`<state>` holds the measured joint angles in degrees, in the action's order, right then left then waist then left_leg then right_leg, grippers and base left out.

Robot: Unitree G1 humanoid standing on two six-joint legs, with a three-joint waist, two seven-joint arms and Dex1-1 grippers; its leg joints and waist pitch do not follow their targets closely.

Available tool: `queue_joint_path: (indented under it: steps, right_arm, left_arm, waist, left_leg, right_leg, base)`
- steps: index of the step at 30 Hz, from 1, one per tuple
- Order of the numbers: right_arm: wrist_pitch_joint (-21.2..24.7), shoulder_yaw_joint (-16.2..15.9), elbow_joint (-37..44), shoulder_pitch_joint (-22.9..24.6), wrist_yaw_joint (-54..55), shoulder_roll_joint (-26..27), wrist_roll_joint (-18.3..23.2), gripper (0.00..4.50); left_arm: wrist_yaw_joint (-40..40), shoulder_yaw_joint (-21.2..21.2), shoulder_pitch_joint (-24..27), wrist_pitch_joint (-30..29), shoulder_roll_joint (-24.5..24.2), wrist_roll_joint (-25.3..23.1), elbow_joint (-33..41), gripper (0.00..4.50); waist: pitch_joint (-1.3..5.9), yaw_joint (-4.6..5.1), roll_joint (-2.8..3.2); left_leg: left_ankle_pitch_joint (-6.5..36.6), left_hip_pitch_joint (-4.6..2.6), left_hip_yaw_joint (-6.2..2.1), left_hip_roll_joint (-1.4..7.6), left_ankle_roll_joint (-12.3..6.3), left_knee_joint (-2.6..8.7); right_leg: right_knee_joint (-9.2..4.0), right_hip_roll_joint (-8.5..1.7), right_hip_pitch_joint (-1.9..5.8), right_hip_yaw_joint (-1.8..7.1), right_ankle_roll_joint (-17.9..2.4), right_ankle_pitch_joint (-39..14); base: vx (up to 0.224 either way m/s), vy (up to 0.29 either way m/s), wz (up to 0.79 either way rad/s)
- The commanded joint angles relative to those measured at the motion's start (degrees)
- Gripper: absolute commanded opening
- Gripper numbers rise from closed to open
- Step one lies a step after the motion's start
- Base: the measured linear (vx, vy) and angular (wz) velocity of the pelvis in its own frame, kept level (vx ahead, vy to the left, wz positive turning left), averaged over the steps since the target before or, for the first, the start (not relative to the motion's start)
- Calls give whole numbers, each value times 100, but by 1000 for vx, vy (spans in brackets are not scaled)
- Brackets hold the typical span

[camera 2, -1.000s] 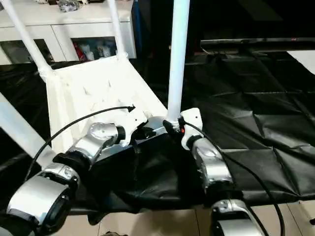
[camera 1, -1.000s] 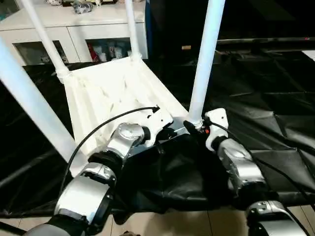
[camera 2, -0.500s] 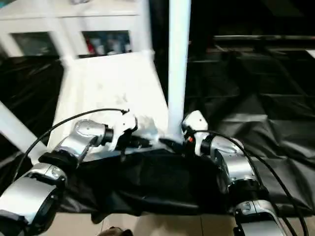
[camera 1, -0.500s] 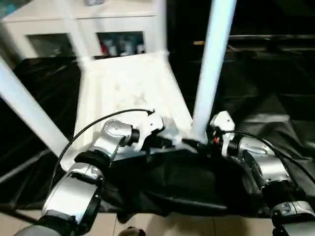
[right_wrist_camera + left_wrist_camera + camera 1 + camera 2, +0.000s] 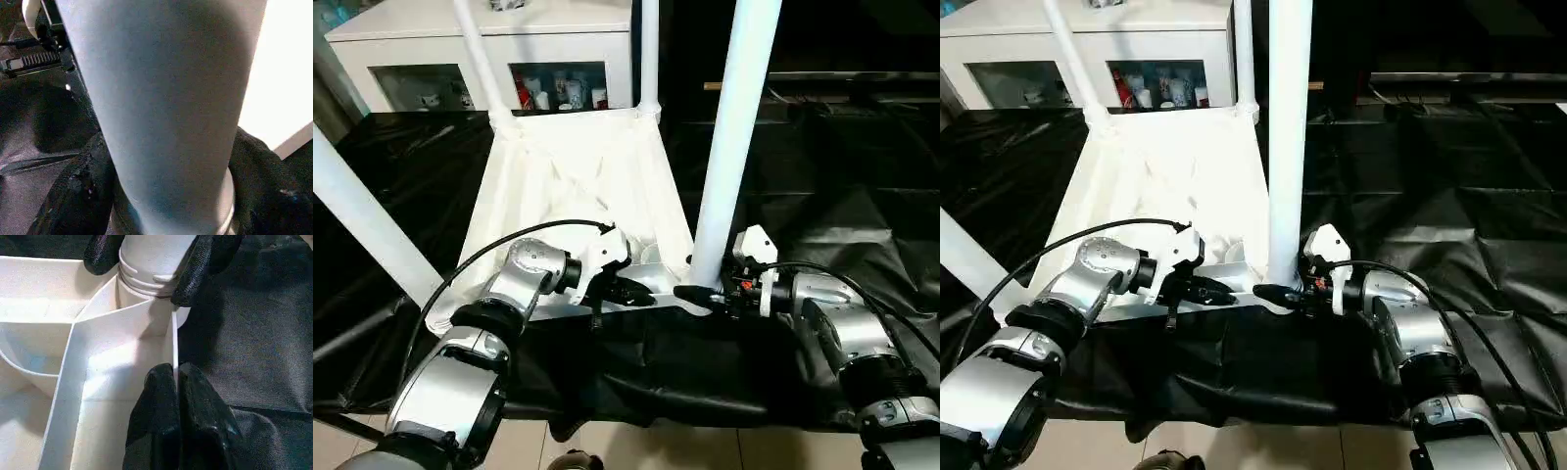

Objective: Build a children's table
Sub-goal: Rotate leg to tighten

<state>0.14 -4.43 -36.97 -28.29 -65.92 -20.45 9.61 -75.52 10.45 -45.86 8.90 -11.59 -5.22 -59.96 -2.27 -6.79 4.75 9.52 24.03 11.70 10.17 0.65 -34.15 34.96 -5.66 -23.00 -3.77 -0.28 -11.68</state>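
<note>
The children's table lies upside down, its white ribbed tabletop (image 5: 578, 176) on the black cloth with four white legs standing up from the corners. My left gripper (image 5: 641, 291) is shut on the tabletop's thin near rim (image 5: 173, 333), pinched between its two black fingers (image 5: 161, 396). My right gripper (image 5: 697, 292) reaches in from the right and clasps the base of the near right leg (image 5: 729, 137). Its fingers (image 5: 203, 264) press on both sides of the threaded collar just above the corner socket. In the right wrist view the leg (image 5: 161, 107) stands between the fingers (image 5: 83, 196).
The near left leg (image 5: 367, 225) slants across the left side; two far legs (image 5: 480, 59) (image 5: 649, 54) rise at the back. A white cabinet (image 5: 431, 29) stands behind the black-draped work table (image 5: 822, 176). The table's front edge and tiled floor (image 5: 636, 446) lie just below my forearms.
The camera has shifted. My right forearm has swung out to the right, its fingers staying at the near right leg's base. The left gripper keeps its pinch on the rim.
</note>
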Motion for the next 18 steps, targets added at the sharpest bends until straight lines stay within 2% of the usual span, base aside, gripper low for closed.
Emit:
queue_joint_path:
  steps: [1,3,4,6,7,8,11,13,14,16,17,18]
  right_arm:
    - [124,-27,15,78,110,91,38,275]
    - [123,10,-74,76,434,178,-42,272]
    - [82,103,-320,36,1162,356,-221,272]
    - [66,163,-479,5,1558,457,-296,270]
    - [96,272,-673,-27,2107,619,-335,270]
    - [122,346,-799,-48,2467,728,-354,270]
    - [288,704,-1245,-205,4107,1244,-325,270]
    - [311,744,-1317,-255,4335,1335,-314,270]
    - [322,780,-1404,-326,4591,1458,-309,270]
    - [219,712,-1481,-430,4718,1654,-394,270]
    - [164,658,-1480,-450,4685,1701,-437,270]
    - [93,598,-1492,-478,4664,1755,-492,270]
  left_arm:
    - [-82,-54,-19,44,74,213,89,0]
    - [154,-85,-60,66,115,184,35,0]
    - [668,-124,-158,75,201,89,-86,0]
    - [964,-120,-214,66,247,10,-162,0]
    - [1367,-145,-295,2,346,-47,-262,0]
    - [1633,-164,-350,-43,414,-80,-329,0]
    - [2661,-179,-544,-250,841,-193,-506,0]
    - [2786,-169,-560,-290,925,-208,-521,0]
    - [2947,-145,-574,-323,1031,-234,-542,0]
    - [3094,-83,-574,-304,1188,-276,-587,0]
    - [3096,-63,-566,-293,1227,-286,-594,0]
    - [3109,-41,-565,-275,1270,-295,-617,0]
  waist:
    - [401,-8,-91]
    - [397,2,-97]
    - [396,15,-79]
    - [379,51,-81]
    - [355,82,-85]
    - [355,82,-85]
    - [296,180,-57]
    - [286,226,-70]
    - [283,237,-30]
    - [299,275,-54]
    - [300,281,-57]
    - [306,285,-57]
  left_leg:
    - [902,-204,-174,366,-757,352]
    - [966,-208,-175,368,-710,363]
    - [1028,-210,-179,373,-661,372]
    - [1252,-222,-182,366,-483,404]
    - [1463,-231,-192,356,-308,441]
    - [1463,-231,-192,356,-308,441]
    - [2066,-278,-225,331,49,509]
    - [2309,-322,-233,332,169,533]
    - [2369,-321,-239,328,176,536]
    - [2401,-334,-240,325,196,544]
    - [2316,-302,-235,315,140,542]
    - [2284,-301,-229,314,116,538]
  right_leg:
    - [-324,-393,247,183,-1578,-4]
    - [-332,-388,242,181,-1571,-96]
    - [-331,-387,227,185,-1563,-169]
    - [-362,-388,218,189,-1529,-455]
    - [-403,-386,224,192,-1451,-803]
    - [-403,-386,224,192,-1451,-803]
    - [-509,-411,208,211,-1238,-1675]
    - [-551,-403,193,220,-1143,-1882]
    - [-550,-405,184,229,-1132,-1892]
    - [-560,-394,185,232,-1123,-1717]
    - [-555,-392,208,229,-1125,-1566]
    - [-549,-391,205,230,-1133,-1492]
  base:
    - [0,0,0]
    - [0,0,0]
    - [0,0,0]
    - [0,0,0]
    - [0,0,0]
    - [0,0,0]
    - [0,0,0]
    - [0,0,0]
    - [0,0,0]
    - [0,0,0]
    - [0,0,0]
    - [0,0,0]
